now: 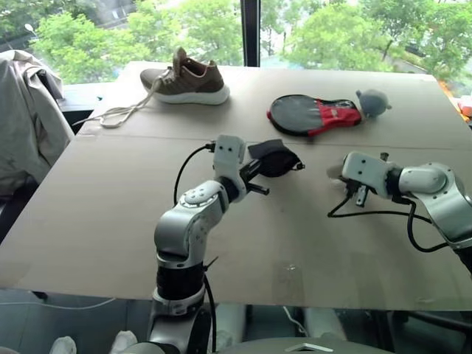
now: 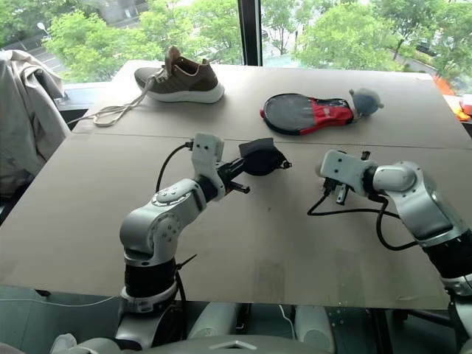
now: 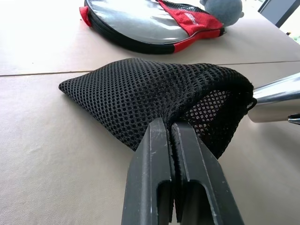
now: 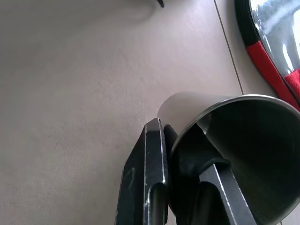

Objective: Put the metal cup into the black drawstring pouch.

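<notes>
My left gripper [image 3: 169, 125] is shut on the rim of the black drawstring pouch [image 3: 140, 93], a mesh bag. It holds the pouch a little above the middle of the table [image 1: 96, 214], with the pouch's mouth facing the right arm. The metal cup [image 4: 243, 154] is in my right gripper [image 4: 168, 129], which is shut on its rim with one finger inside and one outside. In the left wrist view the cup [image 3: 276, 96] lies on its side right beside the pouch's mouth. In the left eye view the right gripper [image 1: 337, 173] sits a short gap to the right of the pouch [image 1: 274, 158].
A brown shoe [image 1: 188, 80] with trailing laces stands at the far left of the table. A black-and-red paddle case [image 1: 313, 114] and a grey plush toy [image 1: 372, 103] lie at the far right. A jacket [image 1: 26, 110] hangs beside the table's left edge.
</notes>
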